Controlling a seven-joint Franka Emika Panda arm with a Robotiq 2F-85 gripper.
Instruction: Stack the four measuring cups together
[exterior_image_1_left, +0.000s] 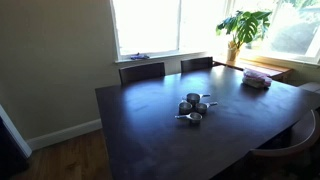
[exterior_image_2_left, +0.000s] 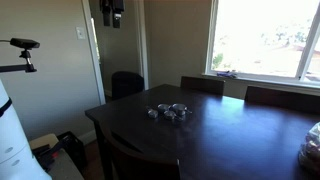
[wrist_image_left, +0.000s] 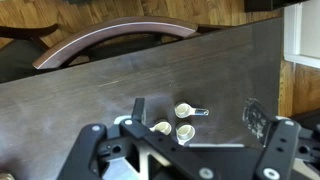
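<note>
The jaws hang wide and empty above the cups (wrist_image_left: 184, 130) clustered on the table (wrist_image_left: 80, 100). Best drop squarely over one rim, clear of neighbours.

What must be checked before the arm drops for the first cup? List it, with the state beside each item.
1. Fingers spread open: ok.
2. Nothing held between them: ok.
3. Four small round grey metal measuring cups, only three clear in the wrist view: ok, clustered together.
4. Cups resting on the dark wooden table, side by side, none nested: ok.
5. Which cup is largest: cannot tell, too small.
6. Gaps between cups wide enough for a finger: cannot tell.
</note>
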